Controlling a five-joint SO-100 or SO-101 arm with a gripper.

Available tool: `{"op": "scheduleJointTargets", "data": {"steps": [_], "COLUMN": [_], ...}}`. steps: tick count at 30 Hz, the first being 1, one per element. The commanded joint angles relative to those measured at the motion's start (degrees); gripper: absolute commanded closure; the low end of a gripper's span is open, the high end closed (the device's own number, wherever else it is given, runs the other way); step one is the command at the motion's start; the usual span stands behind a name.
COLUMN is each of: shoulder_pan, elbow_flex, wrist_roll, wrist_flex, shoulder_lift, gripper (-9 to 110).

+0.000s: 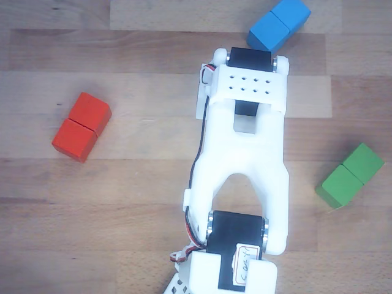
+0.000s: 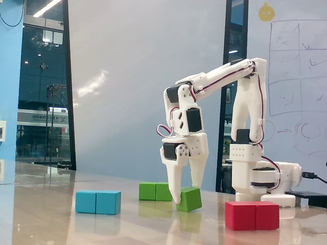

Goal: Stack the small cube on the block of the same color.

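Observation:
In the fixed view my gripper (image 2: 186,195) points straight down at the small green cube (image 2: 191,201), which is tilted between the fingers. One fingertip (image 2: 175,199) is at the cube's left side; the other finger comes down at its top right. The jaws are spread about one cube width, and whether they press on the cube cannot be told. The green double block (image 2: 156,191) lies just behind and to the left. In the other view it (image 1: 350,176) lies at the right. In that view my arm (image 1: 245,153) hides the cube and the gripper.
A blue double block (image 2: 98,202) lies at the left front in the fixed view and at the top in the other view (image 1: 278,24). A red double block (image 2: 252,215) lies at the right front, and at the left in the other view (image 1: 81,126). The arm base (image 2: 260,178) stands behind.

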Motion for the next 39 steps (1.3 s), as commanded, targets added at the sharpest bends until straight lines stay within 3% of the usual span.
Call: {"op": "scheduleJointTargets", "data": {"steps": [1, 10, 18, 27, 39], "shoulder_pan": [0.0, 2.2, 13.45, 25.84, 38.58], "elbow_flex": [-4.66, -10.81, -21.36, -30.23, -31.2], "wrist_roll": [-0.18, -0.44, -0.62, -0.62, -0.62], "wrist_flex": [-0.53, 0.62, 1.14, 11.95, 14.68], "shoulder_lift": [0.62, 1.41, 1.58, 1.58, -0.09], "gripper": [98, 98, 98, 98, 98]}}
